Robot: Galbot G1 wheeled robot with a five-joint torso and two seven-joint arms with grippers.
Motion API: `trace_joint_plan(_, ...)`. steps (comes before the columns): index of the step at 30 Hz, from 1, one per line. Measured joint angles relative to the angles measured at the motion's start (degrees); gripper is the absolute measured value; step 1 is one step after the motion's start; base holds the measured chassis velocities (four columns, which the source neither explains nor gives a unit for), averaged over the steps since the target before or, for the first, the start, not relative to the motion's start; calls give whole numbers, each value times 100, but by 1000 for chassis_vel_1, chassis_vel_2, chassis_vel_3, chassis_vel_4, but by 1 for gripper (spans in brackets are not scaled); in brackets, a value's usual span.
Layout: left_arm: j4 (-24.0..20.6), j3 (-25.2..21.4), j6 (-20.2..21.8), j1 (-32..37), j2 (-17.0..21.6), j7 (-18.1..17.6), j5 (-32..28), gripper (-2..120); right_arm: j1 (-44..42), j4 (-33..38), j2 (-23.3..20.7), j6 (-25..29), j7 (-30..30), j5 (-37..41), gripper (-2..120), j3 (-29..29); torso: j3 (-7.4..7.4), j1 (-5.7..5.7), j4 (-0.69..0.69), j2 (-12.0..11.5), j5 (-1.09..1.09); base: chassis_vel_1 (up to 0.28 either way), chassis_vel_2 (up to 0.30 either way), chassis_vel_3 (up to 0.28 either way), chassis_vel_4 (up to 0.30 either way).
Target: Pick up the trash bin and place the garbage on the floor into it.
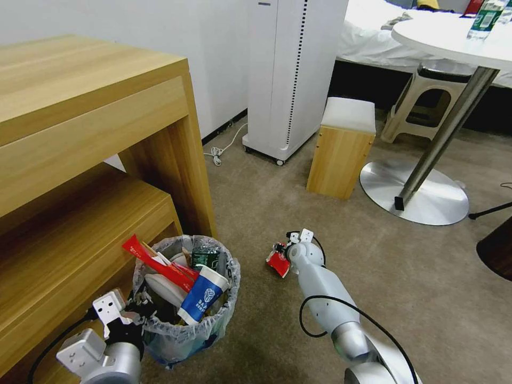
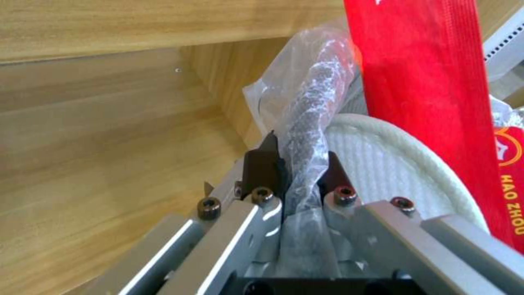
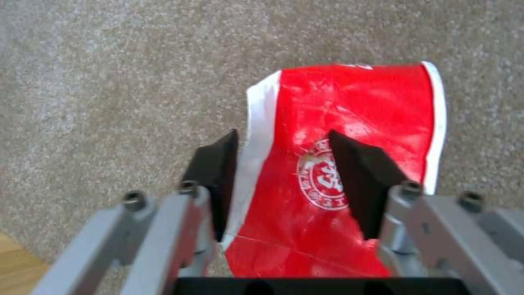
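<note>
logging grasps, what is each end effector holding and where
Left end effector clamps the bag-lined rim of the small round trash bin. Right end effector straddles the flattened red wrapper, fingers open, not yet gripping.

We see a wooden desk (image 1: 90, 122), a white air purifier (image 1: 290, 74), a wooden stool (image 1: 341, 146) and a round white table (image 1: 453, 40).

A beige-tan carpet (image 1: 298, 224) covers the room. On the left stands a light wooden shelf unit (image 1: 90, 133) against a white wall (image 1: 160, 26). A tall white appliance (image 1: 290, 74) on casters stands beyond, beside a small wooden stool (image 1: 341, 146) with a white cushion. A round white table (image 1: 453, 42) rises from a metal disc base (image 1: 416, 194), with a plastic stool (image 1: 421, 101) and a bed (image 1: 368, 32) behind.
</note>
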Motion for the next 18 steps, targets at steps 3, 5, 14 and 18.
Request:
trace_joint_plan(3, 0, -10, -7, 1, -1, 1, -1, 3, 37, -67, 0, 11, -40, -52, 31, -10, 0, 0, 0, 0, 0, 0, 0, 0, 0)
trace_joint_plan(5, 0, -16, -9, 2, -1, 1, -2, 3, 52, -94, 0, 13, -54, -75, 29, -11, 0, 0, 0, 0, 0, 0, 0, 0, 0)
trace_joint_plan(14, 0, -37, -9, -4, 4, 2, -8, 3, 53, -148, -1, -13, -91, -272, 10, -30, 0, 0, 1, 0, 0, 0, 0, 0, 0)
trace_joint_plan(18, 0, -27, -9, -20, 4, 2, -8, 3, -14, -52, -4, -49, -83, -278, 0, -73, 0, 0, 0, 0, -1, 0, 0, 0, 0)
